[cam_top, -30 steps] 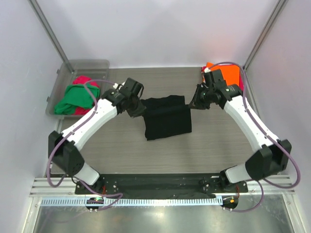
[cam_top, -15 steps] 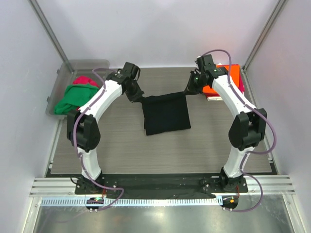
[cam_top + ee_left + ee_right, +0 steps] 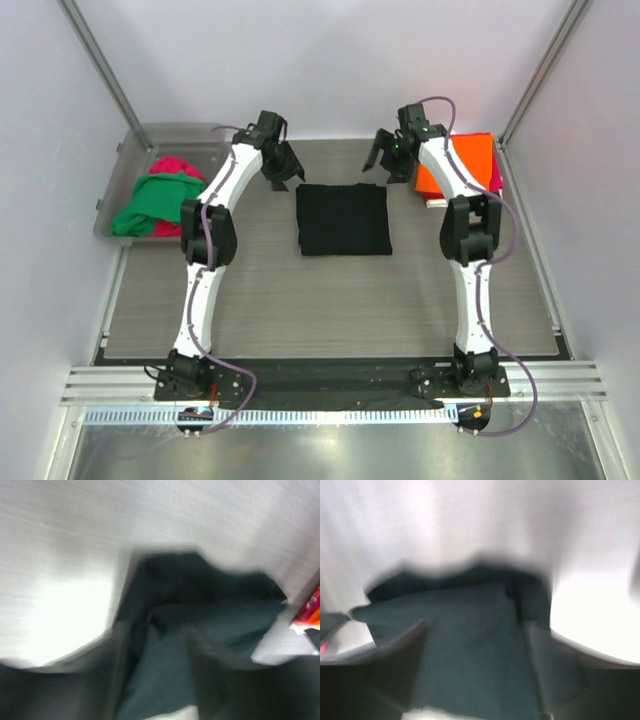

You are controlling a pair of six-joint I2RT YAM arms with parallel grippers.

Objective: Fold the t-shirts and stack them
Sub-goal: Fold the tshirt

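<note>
Folded black shirt [image 3: 342, 220] is lying flat, long axis running left-right, on a gray table [image 3: 300, 300] inside white walls [image 3: 300, 60]; left gripper [image 3: 283, 172] and right gripper [image 3: 386, 158] are hovering, jaws apart.

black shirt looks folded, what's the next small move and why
Probably lower the right gripper onto the black shirt at its right edge, ready to grip it. The shirt lies flat and folded mid-table. The right gripper and left gripper sit just past its far corners, seemingly open and off the cloth. The orange shirt lies folded at far right, the likely stack.
</note>
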